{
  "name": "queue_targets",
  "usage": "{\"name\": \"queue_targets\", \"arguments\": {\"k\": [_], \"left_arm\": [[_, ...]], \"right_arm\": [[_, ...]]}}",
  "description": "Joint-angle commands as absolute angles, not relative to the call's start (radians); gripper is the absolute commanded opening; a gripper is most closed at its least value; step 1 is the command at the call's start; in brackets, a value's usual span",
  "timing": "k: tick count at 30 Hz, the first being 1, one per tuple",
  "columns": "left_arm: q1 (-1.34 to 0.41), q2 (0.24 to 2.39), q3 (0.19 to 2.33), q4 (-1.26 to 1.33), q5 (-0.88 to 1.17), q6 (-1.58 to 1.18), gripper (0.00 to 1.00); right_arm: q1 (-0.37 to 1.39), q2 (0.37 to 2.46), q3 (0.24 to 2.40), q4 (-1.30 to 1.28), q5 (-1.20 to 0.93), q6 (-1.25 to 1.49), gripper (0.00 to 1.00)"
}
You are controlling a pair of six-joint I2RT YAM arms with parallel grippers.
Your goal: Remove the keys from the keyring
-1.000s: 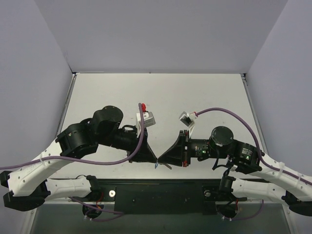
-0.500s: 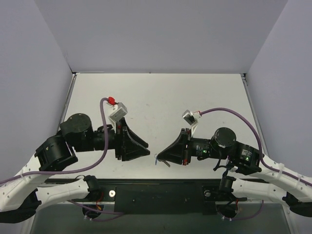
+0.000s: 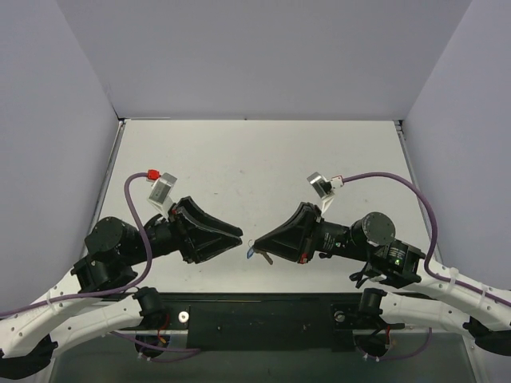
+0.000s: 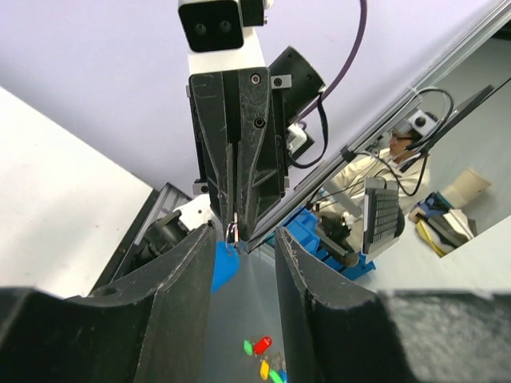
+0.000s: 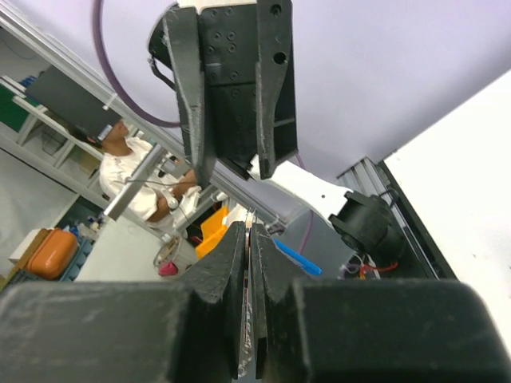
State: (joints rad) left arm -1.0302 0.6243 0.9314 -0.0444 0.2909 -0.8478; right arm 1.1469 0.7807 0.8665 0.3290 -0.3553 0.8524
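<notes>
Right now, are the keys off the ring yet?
Not yet, it seems. Done: the right gripper holds the keyring pinched shut. In hand: the left gripper is open, facing it, not touching. Left: pulling the keys off; a grey one still hangs from the ring, and I see none lying loose.

Tiny blue keyring [image 3: 253, 254] hangs at the pinched tips of the right gripper [image 3: 255, 246], over the white tabletop [image 3: 263, 159]. The left gripper [image 3: 237, 239] points at it, just beside, fingers apart, not touching. Purple cables [image 3: 383, 177] loop off both wrists.
</notes>
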Motion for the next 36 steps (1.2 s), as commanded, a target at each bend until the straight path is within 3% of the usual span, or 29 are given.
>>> {"name": "queue_targets", "arguments": {"k": [1, 23, 36], "left_arm": [[-1.026, 0.606, 0.916, 0.132, 0.255, -0.899, 0.45], [-1.034, 0.637, 0.868, 0.198, 0.276, -0.934, 0.34], [-1.048, 0.655, 0.870, 0.207, 0.278, -0.939, 0.15]], "right_arm": [[1.154, 0.784, 0.871, 0.503, -0.345, 0.890, 0.00], [1.155, 0.824, 0.873, 0.565, -0.341, 0.911, 0.00], [1.161, 0.841, 0.873, 0.583, -0.334, 0.914, 0.00]]}}
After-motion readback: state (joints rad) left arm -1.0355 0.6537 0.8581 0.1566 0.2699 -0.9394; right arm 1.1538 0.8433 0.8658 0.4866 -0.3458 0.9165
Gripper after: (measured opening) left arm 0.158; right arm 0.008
